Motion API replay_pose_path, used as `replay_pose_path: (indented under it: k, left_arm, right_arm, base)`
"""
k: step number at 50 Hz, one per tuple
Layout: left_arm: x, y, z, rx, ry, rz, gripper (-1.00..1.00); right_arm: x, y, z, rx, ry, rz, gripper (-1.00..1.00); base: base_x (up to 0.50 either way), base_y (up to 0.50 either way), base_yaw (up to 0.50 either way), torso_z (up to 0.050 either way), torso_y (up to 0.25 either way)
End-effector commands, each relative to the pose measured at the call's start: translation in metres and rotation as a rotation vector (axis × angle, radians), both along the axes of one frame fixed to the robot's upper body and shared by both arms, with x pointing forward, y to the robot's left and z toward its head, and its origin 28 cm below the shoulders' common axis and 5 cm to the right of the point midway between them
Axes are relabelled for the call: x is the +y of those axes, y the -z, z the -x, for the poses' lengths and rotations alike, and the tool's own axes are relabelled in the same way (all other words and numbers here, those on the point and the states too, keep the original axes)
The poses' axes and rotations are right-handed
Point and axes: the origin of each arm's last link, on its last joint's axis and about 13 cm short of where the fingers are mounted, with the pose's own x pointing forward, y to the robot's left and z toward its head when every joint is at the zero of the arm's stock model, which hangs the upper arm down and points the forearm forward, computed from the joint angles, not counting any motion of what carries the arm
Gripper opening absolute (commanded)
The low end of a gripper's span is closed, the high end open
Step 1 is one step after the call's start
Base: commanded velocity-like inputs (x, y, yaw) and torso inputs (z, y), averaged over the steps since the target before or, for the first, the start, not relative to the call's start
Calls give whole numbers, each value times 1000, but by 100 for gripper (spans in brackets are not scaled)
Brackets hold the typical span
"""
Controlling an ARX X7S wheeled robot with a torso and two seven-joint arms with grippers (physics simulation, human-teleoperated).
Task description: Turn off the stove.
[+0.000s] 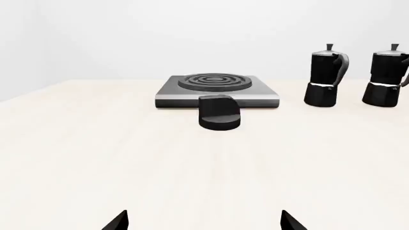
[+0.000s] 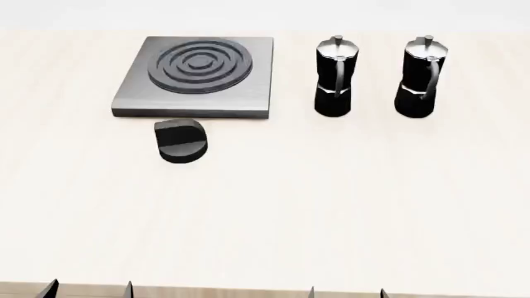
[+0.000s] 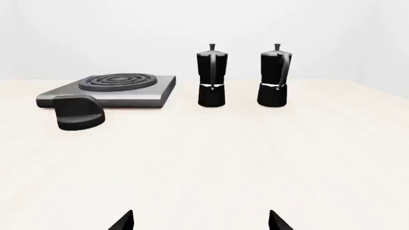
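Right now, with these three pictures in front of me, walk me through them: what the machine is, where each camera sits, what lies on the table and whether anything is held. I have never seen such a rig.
This is a simulated wheeled robot with two arms, steered by a person. One picture looks down from its head; the other two come from cameras near each wrist, looking forward low over the table.

On the pale table lies the stove, a flat grey metal plate with a ringed burner. Just in front of it sits its separate black knob. Beside the stove, on the robot's right, stand two black-and-silver moka pots, upright and apart.

The dark tips at the bottom edge are the fingers of the left gripper and right gripper. Both are spread open, well short of the knob, and hold nothing.
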Motion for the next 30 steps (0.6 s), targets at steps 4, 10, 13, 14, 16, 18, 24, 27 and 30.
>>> replay_pose_path:
  k: [4,10,13,14,16,18,24,27,30]
  left_arm:
    - [0,0,-1,-4,-5,-9,100]
    - [0,-2,1,-5,8,10,100]
    - [0,-2,1,-9,11,9,100]
    - [0,-2,1,-7,13,10,100]
    - [0,-2,1,-4,11,1,100]
    - [0,-3,2,-10,10,-3,100]
    - [0,-7,2,-46,7,-19,100]
    - [-1,-17,7,-107,8,-53,100]
    - [1,-34,9,-163,-5,-17,100]
  right_arm:
    - [1,0,-1,11,-3,0,100]
    - [1,-1,-2,20,2,21,100]
    - [1,-2,-2,21,0,21,100]
    - [1,-2,-2,20,-2,19,100]
    - [1,-3,-2,21,-2,20,100]
    - [1,-2,-2,26,-2,22,100]
    - [-2,-9,-1,15,46,78,100]
    - [-3,-24,1,-22,74,155,100]
    - [-4,-40,5,-64,96,207,100]
  base:
    - [0,0,0,0,0]
    - [0,0,0,0,0]
    - [0,0,0,0,0]
    - [0,0,0,0,0]
    - [0,0,0,0,0]
    - [0,0,0,0,0]
    - [0,0,0,0,0]
    - [0,0,0,0,0]
    - [0,0,0,0,0]
